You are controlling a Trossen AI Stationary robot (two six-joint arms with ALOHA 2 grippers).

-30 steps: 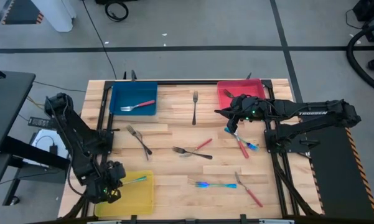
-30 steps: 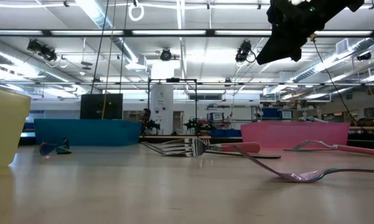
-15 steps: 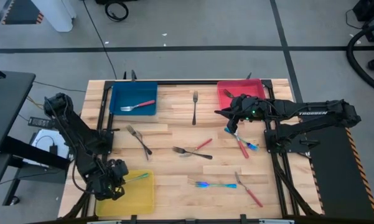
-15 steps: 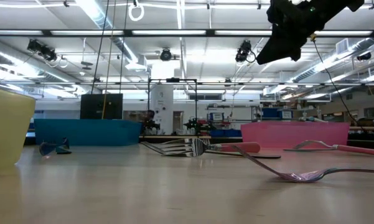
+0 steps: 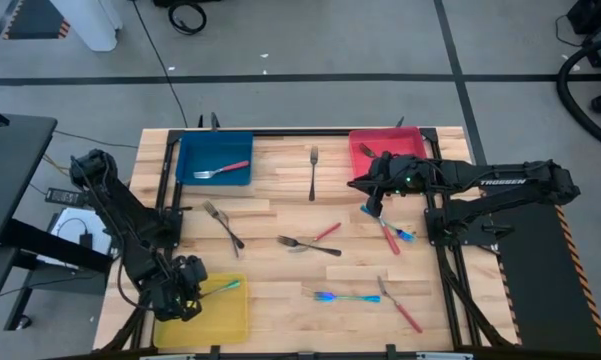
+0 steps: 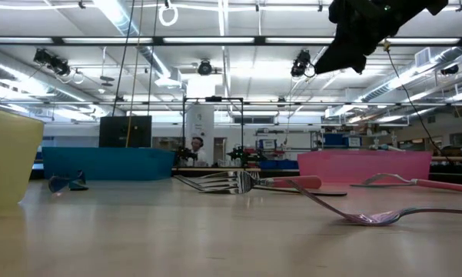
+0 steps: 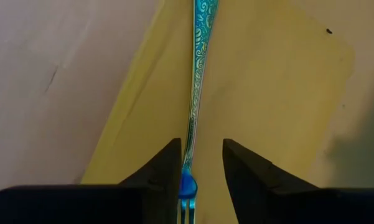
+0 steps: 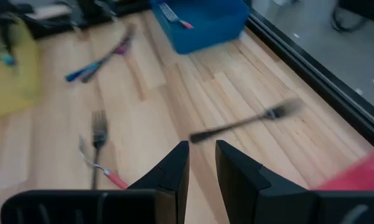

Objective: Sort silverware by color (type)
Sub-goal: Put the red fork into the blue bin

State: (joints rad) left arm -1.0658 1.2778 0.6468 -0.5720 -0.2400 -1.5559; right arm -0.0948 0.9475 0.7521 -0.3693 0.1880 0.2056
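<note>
Yellow tray [image 5: 215, 318]: cyan fork [image 5: 220, 289]; blue tray [image 5: 216, 158]: red-handled fork [image 5: 222, 169].

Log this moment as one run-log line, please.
left gripper: fingers open around blue fork over yellow tray | right gripper: empty, raised near red tray

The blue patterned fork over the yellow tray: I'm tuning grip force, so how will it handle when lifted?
The blue patterned fork looks thin and straight, so probably stiff and light. Its glossy handle may slip or pivot between the left pincer fingers. Being flat, it shouldn't roll.
</note>
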